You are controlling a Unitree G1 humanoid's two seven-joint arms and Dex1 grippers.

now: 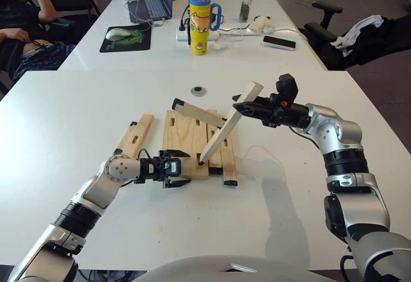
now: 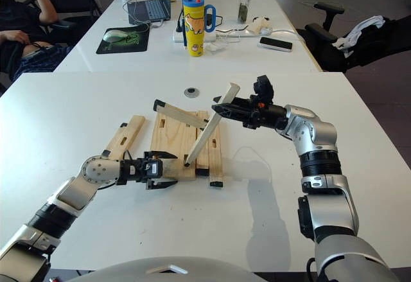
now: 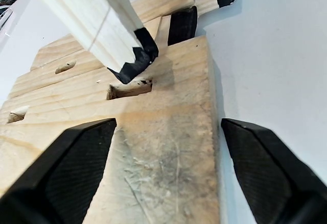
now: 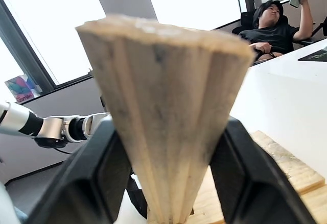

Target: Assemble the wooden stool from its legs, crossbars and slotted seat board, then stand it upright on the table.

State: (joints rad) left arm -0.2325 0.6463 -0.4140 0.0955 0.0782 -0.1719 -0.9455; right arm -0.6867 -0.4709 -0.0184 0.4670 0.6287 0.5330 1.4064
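Observation:
The slotted seat board (image 1: 178,138) lies flat on the white table. My right gripper (image 1: 241,108) is shut on a wooden leg (image 1: 226,129), gripping it near its upper end. The leg slants down to the left, and its black-capped lower end (image 3: 134,63) rests at the edge of a slot (image 3: 129,89) in the board. In the right wrist view the black fingers (image 4: 90,182) clamp the leg (image 4: 168,91) from both sides. My left gripper (image 1: 174,171) is open at the board's near corner, with one finger (image 3: 265,169) just off the board's side edge.
A loose wooden piece (image 1: 135,135) lies left of the board, another (image 1: 196,111) rests across its far side, and black-tipped pieces (image 1: 228,161) sit on its right. A round grommet (image 1: 199,90) is behind. The back table holds a yellow cup (image 1: 200,26), laptop, phone and bottle.

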